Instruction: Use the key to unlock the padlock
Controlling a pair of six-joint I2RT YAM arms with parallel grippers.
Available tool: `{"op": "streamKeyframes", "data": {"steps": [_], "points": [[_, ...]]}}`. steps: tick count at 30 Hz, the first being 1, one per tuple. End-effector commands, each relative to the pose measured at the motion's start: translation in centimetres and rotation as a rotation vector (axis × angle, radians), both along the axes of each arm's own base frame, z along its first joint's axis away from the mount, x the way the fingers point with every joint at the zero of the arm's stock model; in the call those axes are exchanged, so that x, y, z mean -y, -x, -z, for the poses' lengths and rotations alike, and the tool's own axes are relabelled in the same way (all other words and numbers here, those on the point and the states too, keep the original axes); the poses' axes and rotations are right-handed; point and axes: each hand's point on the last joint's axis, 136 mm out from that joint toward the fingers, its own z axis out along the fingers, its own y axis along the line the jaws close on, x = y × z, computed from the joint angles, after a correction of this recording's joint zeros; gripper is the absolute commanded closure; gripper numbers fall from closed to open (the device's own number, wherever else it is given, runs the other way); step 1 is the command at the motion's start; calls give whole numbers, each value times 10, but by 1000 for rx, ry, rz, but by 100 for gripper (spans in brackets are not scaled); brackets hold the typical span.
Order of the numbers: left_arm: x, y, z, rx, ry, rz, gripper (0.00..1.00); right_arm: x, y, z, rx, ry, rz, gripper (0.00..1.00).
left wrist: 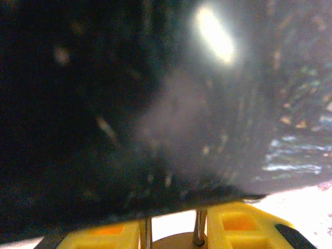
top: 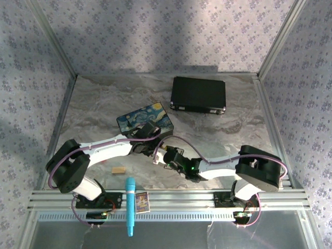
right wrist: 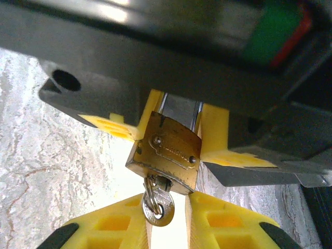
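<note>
The brass padlock (right wrist: 165, 153) is held above the middle of the marbled table (top: 93, 104), just near of the starry-night painted box (top: 145, 116), and is clamped at its shackle end by the left gripper (right wrist: 179, 116). The key (right wrist: 158, 207), seated in the keyhole, is flanked by the right gripper (right wrist: 168, 231); whether it is pinched cannot be told.

Brass padlock (right wrist: 166, 153), dull sheen (scuffed face); bright metal key (right wrist: 158, 208); matt marbled tabletop (right wrist: 46, 171).

The small metal padlock (right wrist: 166, 153) is brass-gold, its little metal key (right wrist: 158, 207) silver. The flat painted box (top: 142, 115) bears blue-and-yellow starry swirls; the stone-look surface (top: 104, 104) is marbled grey-white.
</note>
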Motion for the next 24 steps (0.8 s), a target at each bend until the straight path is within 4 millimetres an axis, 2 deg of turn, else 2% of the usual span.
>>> {"op": "streamKeyframes", "data": {"steps": [1, 5, 9, 14, 21, 24], "points": [[4, 21, 19, -140, 19, 12, 97, -18, 7, -3, -23, -75, -41, 76], [3, 21, 19, -141, 18, 10, 97, -24, 9, -6, -32, -104, -53, 77], [6, 23, 19, -142, 25, 17, 97, -27, 8, -5, -49, -124, -56, 86], [8, 25, 19, -143, 34, 19, 97, -29, 8, -13, -108, -248, -35, 93], [8, 27, 19, -143, 40, 24, 97, -21, 4, -10, -235, -377, -5, 96], [9, 27, 18, -138, 48, 26, 97, -15, 2, -8, -356, -504, 37, 97]]}}
